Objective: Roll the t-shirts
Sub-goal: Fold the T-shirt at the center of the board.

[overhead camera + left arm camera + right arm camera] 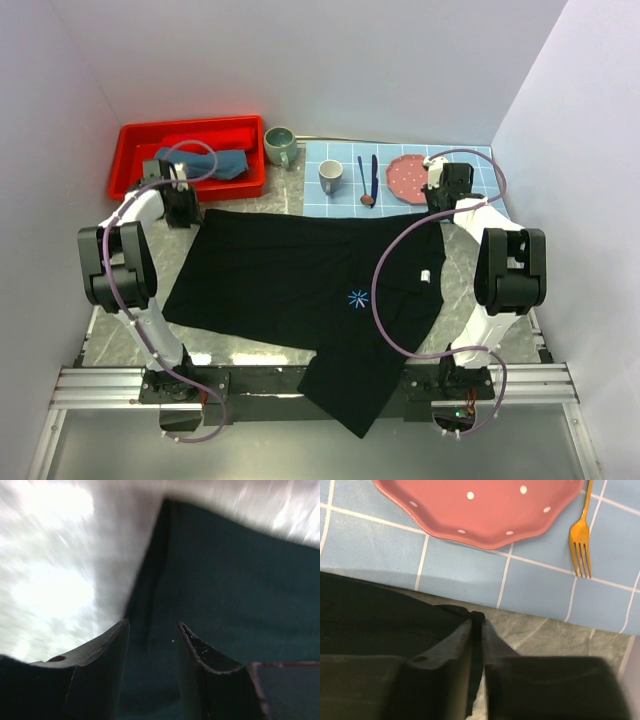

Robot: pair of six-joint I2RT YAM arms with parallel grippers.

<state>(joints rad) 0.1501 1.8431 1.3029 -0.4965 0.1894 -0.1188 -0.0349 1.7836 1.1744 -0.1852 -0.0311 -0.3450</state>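
Observation:
The black t-shirt (300,280) lies spread on the table, its light-blue starburst print (357,297) facing up. One part hangs over the near edge. My left gripper (182,207) is at the shirt's far left corner. In the blurred left wrist view it (152,625) is open, with dark cloth (225,580) under and between the jaws. My right gripper (440,203) is at the far right corner. In the right wrist view it (477,622) is shut on a pinch of the black shirt's edge (380,615). The teal-blue t-shirt (205,163) lies in the red bin (140,150).
A light-blue checked placemat (400,155) lies just beyond the right gripper and holds a pink dotted plate (407,176), a grey mug (331,176) and cutlery (368,180). A gold fork (581,540) lies beside the plate (480,505). A green mug (280,145) stands by the bin.

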